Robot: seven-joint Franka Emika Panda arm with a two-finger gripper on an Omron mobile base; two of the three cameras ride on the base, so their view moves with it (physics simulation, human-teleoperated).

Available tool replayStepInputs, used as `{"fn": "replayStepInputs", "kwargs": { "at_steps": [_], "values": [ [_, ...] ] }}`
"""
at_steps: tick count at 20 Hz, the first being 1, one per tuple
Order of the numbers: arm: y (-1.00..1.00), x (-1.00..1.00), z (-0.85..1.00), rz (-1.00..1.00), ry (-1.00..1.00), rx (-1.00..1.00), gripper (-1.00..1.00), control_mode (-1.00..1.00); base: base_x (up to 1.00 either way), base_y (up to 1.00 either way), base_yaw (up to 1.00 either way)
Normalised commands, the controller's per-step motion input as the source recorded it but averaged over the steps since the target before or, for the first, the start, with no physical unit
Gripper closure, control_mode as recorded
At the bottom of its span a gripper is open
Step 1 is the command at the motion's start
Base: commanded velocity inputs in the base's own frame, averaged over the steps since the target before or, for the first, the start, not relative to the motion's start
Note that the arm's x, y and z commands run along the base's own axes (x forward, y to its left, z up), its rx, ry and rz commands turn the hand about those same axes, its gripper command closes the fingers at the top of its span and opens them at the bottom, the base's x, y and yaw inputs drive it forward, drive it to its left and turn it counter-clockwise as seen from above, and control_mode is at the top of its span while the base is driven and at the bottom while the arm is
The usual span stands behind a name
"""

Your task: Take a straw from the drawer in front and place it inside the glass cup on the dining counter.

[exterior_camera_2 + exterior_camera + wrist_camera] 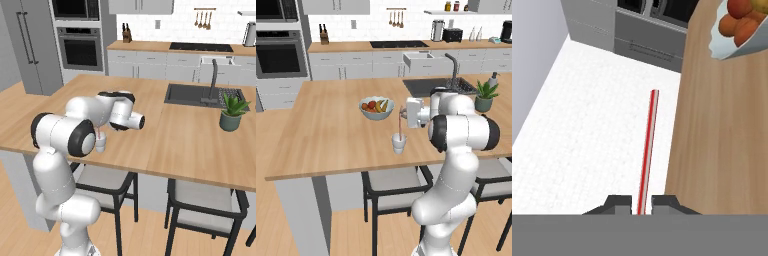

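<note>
Light-wood dining counter (pixel 331 125) bears glass cup (pixel 399 144); hand (pixel 641 202) clamps straw (pixel 647 150).

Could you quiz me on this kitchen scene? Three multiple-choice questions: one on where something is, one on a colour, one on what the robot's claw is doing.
1. Where is the glass cup?
A. In the sink
B. On the dining counter, near its front edge
C. On a chair

2. What colour is the straw?
A. Red-pink
B. Blue
C. Black

3. What is the gripper doing?
A. Hanging open with nothing in it
B. Gripping the fruit bowl
C. Shut on the straw

Answers:
1 B: the left base view shows the cup standing on the wood top in front of the fruit bowl.
2 A: the hand view shows a thin red-pink stick.
3 C: there, the straw runs out from between the two closed tips.
</note>
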Motion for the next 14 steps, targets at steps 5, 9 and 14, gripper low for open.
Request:
{"fn": "replayStepInputs", "kwargs": {
  "at_steps": [5, 9, 14],
  "values": [
    [0.00, 0.22, -0.15, 0.00, 0.00, 0.00, 1.00, -1.00, 0.00, 0.00, 0.00],
    [0.00, 0.19, -0.13, 0.00, 0.00, 0.00, 1.00, -1.00, 0.00, 0.00, 0.00],
    [0.00, 0.17, -0.21, 0.00, 0.00, 0.00, 1.00, -1.00, 0.00, 0.00, 0.00]
  ]
}}
